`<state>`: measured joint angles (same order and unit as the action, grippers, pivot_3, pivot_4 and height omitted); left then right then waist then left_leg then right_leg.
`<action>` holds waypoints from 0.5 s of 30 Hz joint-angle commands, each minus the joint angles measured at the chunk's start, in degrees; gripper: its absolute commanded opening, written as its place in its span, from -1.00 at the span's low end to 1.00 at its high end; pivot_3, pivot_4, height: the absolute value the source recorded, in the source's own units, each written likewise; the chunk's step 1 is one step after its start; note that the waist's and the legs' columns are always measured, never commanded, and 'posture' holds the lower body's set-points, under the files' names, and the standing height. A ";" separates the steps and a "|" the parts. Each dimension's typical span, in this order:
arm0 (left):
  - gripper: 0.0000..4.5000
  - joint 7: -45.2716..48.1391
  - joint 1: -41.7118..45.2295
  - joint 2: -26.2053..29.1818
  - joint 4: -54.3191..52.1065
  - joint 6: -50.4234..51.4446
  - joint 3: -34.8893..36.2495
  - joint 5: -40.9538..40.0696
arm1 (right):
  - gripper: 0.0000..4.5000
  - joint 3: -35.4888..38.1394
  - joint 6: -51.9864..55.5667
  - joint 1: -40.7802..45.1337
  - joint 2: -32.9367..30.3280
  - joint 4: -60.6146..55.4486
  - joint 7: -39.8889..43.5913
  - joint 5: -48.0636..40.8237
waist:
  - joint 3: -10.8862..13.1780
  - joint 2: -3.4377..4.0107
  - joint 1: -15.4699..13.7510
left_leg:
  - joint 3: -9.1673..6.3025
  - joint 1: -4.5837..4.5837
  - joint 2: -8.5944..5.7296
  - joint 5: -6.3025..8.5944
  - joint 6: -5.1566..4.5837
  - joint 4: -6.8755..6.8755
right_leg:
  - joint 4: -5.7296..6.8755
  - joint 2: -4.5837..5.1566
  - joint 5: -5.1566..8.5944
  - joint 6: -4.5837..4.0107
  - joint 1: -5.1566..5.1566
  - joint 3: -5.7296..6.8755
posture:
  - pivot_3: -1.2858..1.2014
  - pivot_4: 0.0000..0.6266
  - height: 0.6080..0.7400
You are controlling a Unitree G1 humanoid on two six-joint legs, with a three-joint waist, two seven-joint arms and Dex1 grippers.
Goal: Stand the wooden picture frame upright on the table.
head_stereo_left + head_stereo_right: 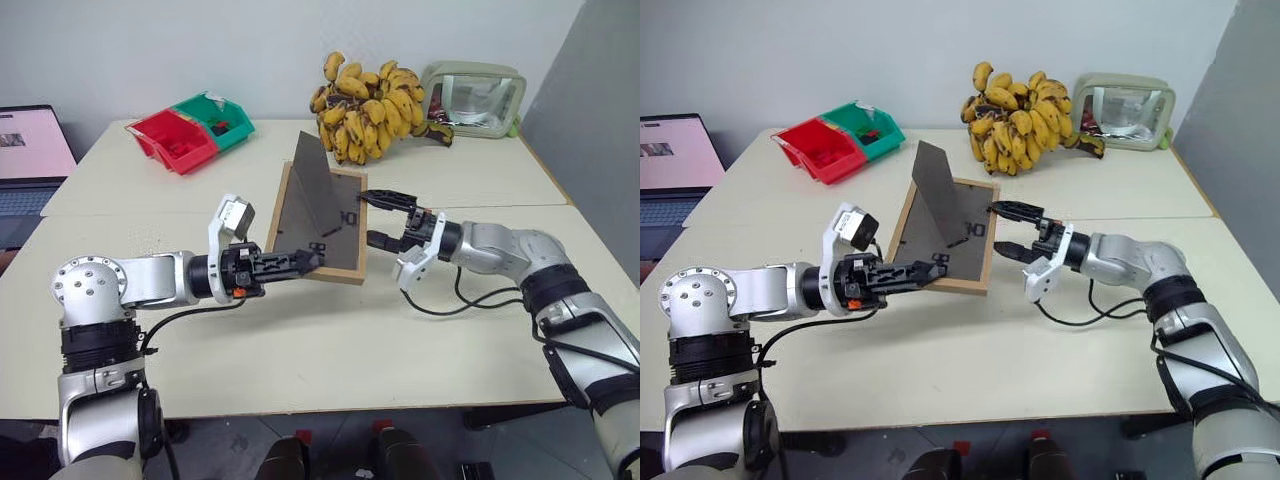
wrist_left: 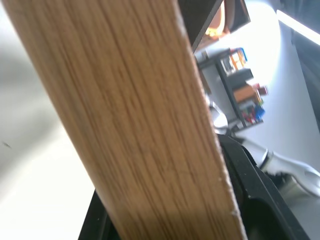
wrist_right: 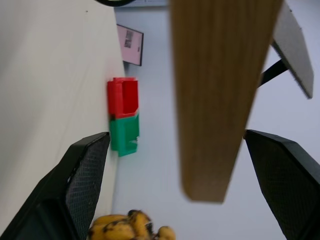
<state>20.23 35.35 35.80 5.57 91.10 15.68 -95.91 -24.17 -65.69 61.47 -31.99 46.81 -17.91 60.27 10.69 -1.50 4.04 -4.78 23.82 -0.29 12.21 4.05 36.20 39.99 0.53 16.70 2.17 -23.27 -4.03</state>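
The wooden picture frame is held tilted over the middle of the table, its dark grey back toward me and its stand swung out and pointing up. My left gripper comes in from the left and is shut on the frame's lower left border; the wood edge runs close between its fingers. From the right, my right gripper stands open, one finger above and one below the frame's right border, with gaps on both sides. The picture side is hidden.
A big bunch of bananas and a pale green case sit at the back. Red and green bins stand at the back left, and a laptop is off the left edge. A black cable loops under my right arm.
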 commanded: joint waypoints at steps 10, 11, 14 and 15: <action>-0.38 -5.79 -3.64 8.02 -4.77 -12.13 -9.09 -17.09 | 0.18 -6.31 -3.73 4.94 -1.75 1.88 -13.26 3.25 | -0.01 -0.01 0.16 | 0.04 0.00 -0.11 -0.05 -0.11 0.02 | 0.03 0.02 0.00 -0.01 0.06 0.01 | 0.03 -0.52 1.00; -0.38 -5.46 -3.82 8.21 -5.21 -12.27 -9.45 -17.09 | 0.09 -6.66 -3.53 5.16 -1.79 1.93 -13.76 3.47 | -0.01 -0.01 0.23 | 0.04 0.00 -0.12 -0.05 -0.11 0.02 | 0.03 -0.01 0.00 -0.01 0.06 0.02 | 0.03 -0.52 1.00; -0.38 -4.95 -4.41 8.63 -6.22 -12.79 -10.29 -17.09 | -0.19 -7.42 -3.25 5.87 -1.81 2.58 -14.92 3.79 | -0.01 -0.01 0.61 | 0.03 0.00 -0.13 -0.05 -0.11 0.01 | 0.04 -0.06 0.00 -0.01 0.06 0.02 | 0.03 -0.52 1.00; -0.38 -5.09 -4.66 8.69 -6.54 -13.24 -10.45 -17.09 | -0.30 -7.64 -3.28 6.09 -1.88 2.91 -15.30 3.79 | -0.01 -0.01 0.69 | 0.03 0.00 -0.13 -0.05 -0.11 0.02 | 0.04 -0.06 0.00 -0.01 0.06 0.02 | 0.03 -0.52 1.00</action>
<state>14.31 30.98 43.66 1.48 79.05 5.26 -111.37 -32.35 -69.10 65.08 -33.31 49.94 -31.15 64.72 10.68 -1.52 4.73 -4.75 23.81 -0.42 12.15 3.95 36.21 40.03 0.47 16.70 2.16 -23.21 -4.01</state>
